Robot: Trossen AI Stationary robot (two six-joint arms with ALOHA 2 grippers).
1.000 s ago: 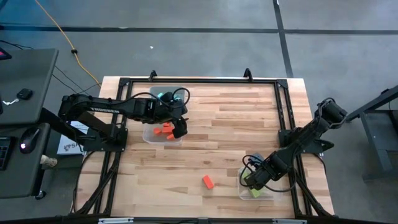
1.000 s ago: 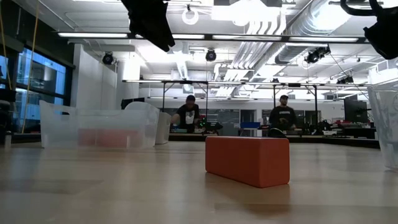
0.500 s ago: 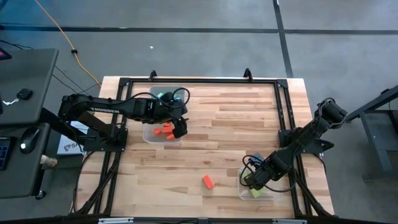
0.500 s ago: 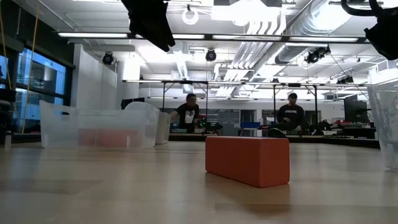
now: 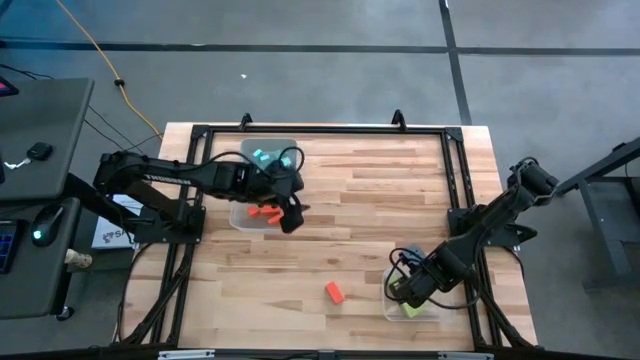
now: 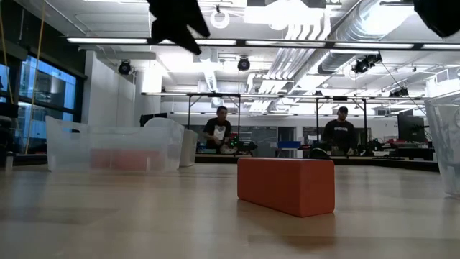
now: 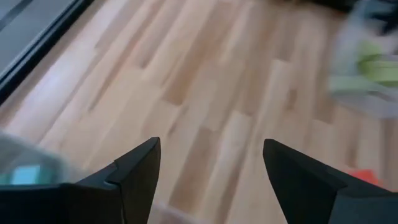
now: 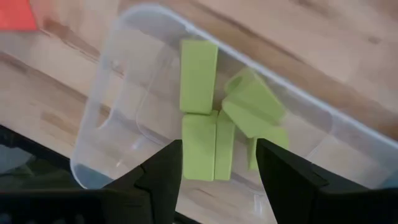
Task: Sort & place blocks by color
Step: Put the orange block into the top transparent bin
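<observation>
High view: the left gripper [image 5: 292, 222] hangs at the edge of a clear bin [image 5: 240, 220] near the middle of the table's [image 5: 380, 200] left side; that bin holds red-orange blocks [image 5: 263, 211]. Left wrist view shows its fingers [image 7: 134, 171] spread wide with nothing between them. The right gripper [image 5: 403, 290] hangs over a second clear bin [image 8: 112, 99] at the front right corner, jaws parted and empty above the yellow-green blocks [image 8: 199, 74] inside. One red-orange block [image 5: 334, 292] lies alone near the front edge, just beside that bin.
</observation>
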